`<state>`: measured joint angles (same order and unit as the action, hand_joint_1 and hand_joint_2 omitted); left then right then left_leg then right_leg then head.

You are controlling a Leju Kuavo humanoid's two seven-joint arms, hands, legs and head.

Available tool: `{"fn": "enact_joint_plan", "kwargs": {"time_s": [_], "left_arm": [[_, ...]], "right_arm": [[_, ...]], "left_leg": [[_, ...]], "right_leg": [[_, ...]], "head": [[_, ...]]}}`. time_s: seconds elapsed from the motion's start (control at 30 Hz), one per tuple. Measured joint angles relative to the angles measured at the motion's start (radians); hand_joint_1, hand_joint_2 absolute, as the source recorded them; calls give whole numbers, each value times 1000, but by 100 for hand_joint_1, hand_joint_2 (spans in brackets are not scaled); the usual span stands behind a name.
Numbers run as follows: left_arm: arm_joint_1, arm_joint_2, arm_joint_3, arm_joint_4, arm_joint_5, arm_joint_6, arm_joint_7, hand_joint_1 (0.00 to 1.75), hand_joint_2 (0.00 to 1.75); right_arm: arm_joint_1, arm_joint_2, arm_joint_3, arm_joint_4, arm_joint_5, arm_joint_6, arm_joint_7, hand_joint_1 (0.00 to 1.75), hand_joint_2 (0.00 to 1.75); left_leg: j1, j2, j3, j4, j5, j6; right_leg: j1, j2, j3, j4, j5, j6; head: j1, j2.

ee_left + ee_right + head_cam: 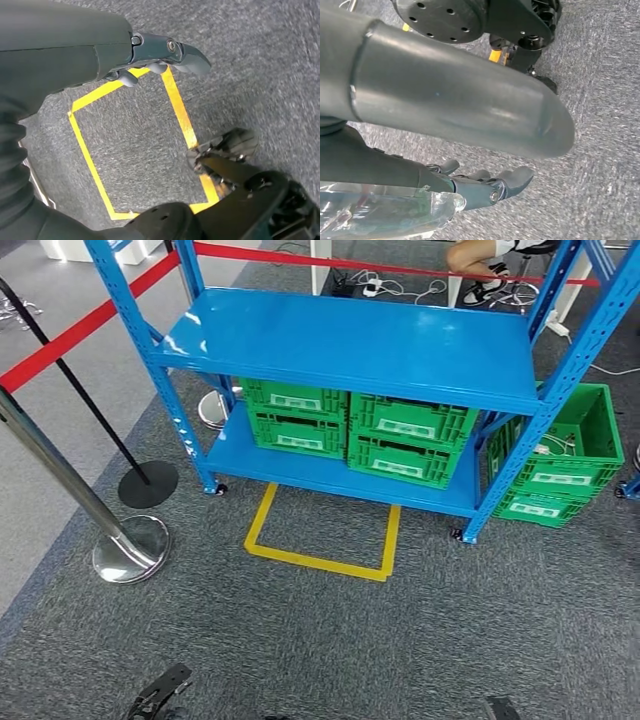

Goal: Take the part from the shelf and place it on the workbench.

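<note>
Blue shelf (355,345): green crates (355,425) on lower tier; yellow floor marking (324,540) before it. Left hand (166,52), right hand (486,185): fingers extended, apparently empty.

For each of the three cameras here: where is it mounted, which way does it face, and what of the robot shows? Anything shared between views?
Head view: high on the body, facing forward and down at the blue shelf, green crates and yellow tape square; dark hand tips at the bottom edge.
Left wrist view: behind the left robot hand, hanging, looking down at carpet; open fingers show.
Right wrist view: behind the right robot hand, looking down at carpet, fingers spread.
Shared: the yellow tape square shows in head and left wrist views.
</note>
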<state>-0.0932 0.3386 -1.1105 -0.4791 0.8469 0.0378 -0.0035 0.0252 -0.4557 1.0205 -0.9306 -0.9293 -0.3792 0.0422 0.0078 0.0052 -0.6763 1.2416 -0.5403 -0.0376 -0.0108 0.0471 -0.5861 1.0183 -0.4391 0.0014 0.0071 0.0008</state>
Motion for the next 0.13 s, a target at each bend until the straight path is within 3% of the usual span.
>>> {"fn": "enact_joint_plan", "kwargs": {"time_s": [0.07, 0.13], "left_arm": [[-1, 1, 0, 0, -1, 0, 0, 0, 175], [-3, 1, 0, 0, -2, 0, 0, 0, 175]], "right_arm": [[-1, 1, 0, 1, 0, 0, 0, 0, 0], [-2, 2, -1, 2, -2, 0, 0, 0, 0]], "left_leg": [[3, -18, 64, -140, 72, 2], [7, -38, 106, -230, 100, 4]], "right_leg": [[0, 17, 1, 2, 0, 5], [3, 27, -2, 4, 0, 11]], "head": [[-1, 0], [-2, 0]]}}
